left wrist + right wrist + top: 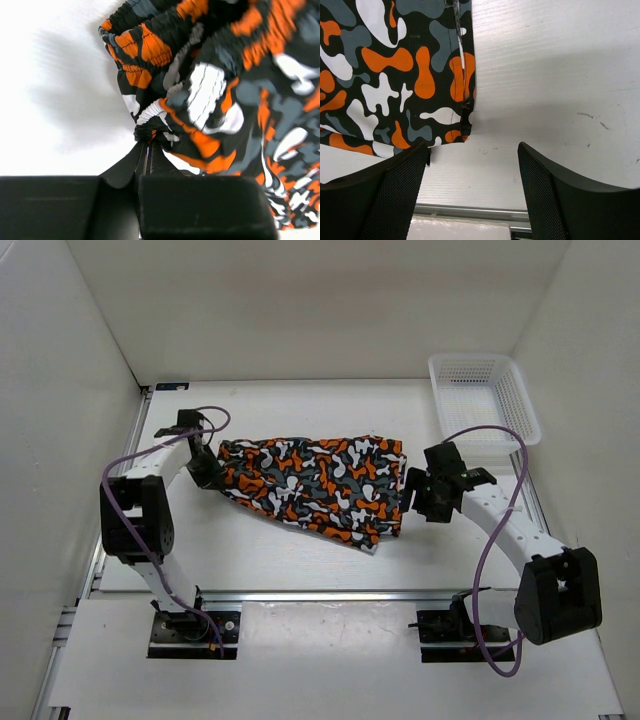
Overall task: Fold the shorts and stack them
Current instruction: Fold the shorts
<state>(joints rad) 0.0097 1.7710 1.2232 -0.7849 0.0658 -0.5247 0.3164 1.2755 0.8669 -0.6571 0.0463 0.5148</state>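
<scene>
One pair of shorts (315,485) lies spread mid-table (300,565), the left gripper (145,150) pinched tight on its gathered waistband corner, the right gripper (472,152) gaping wide just beside its right hem.

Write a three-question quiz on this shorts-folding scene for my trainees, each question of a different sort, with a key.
1. True or false: the left hand is shut on the elastic waistband of the shorts.
2. The right hand is: A) shut on the shorts; B) open at the shorts' edge, gripping nothing; C) shut and empty.
3. Fill in: the white mesh basket stands at the far ____ corner of the table.

Key: 1 true; 2 B; 3 right.
</scene>
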